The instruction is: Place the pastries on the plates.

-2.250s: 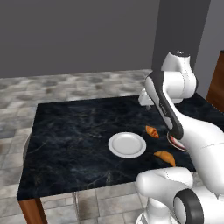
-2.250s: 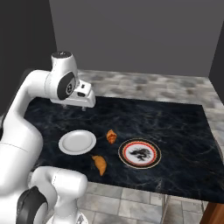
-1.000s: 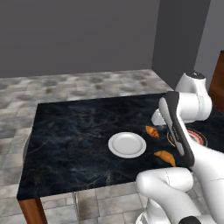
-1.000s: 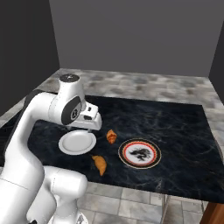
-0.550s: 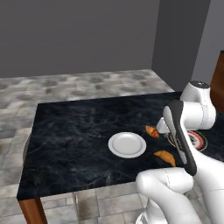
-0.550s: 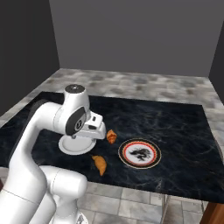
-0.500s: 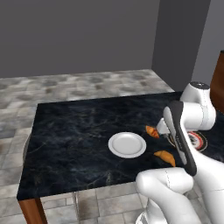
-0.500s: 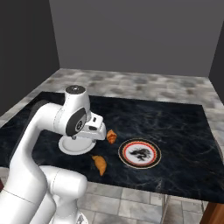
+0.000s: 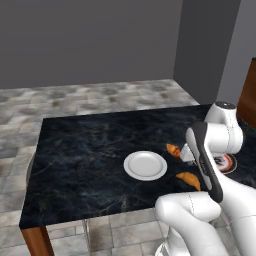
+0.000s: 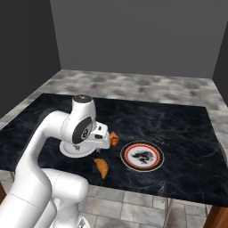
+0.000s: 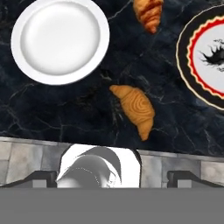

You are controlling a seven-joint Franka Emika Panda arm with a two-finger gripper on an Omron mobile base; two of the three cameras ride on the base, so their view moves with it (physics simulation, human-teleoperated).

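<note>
From the left base view, the white plate [image 9: 145, 165] is seen around the middle of the black table [image 9: 85, 150]. One croissant [image 9: 173, 150] lies just beside the plate, and the near croissant [image 9: 189, 179] lies close to the front edge. The patterned plate [image 9: 224, 162] is half hidden behind the arm. The risk is judged to lie with the near croissant: if it is pushed during a grasp, it can be slid over the edge.

From the right base view, the gripper [image 10: 106, 138] is held above the table between the white plate [image 10: 71, 151] and the patterned plate [image 10: 142, 156], beside the far croissant [image 10: 114, 139]. The near croissant [image 10: 102, 167] is lower, by the front edge.

From the hand view, the finger tips [image 11: 41, 176] are seen far apart at the bottom, so the claw is spread wide and nothing is pinched. The near croissant [image 11: 134, 109] lies at an angle between both plates. If the fingers are not turned across its narrow body, a slipping grip is probable.
</note>
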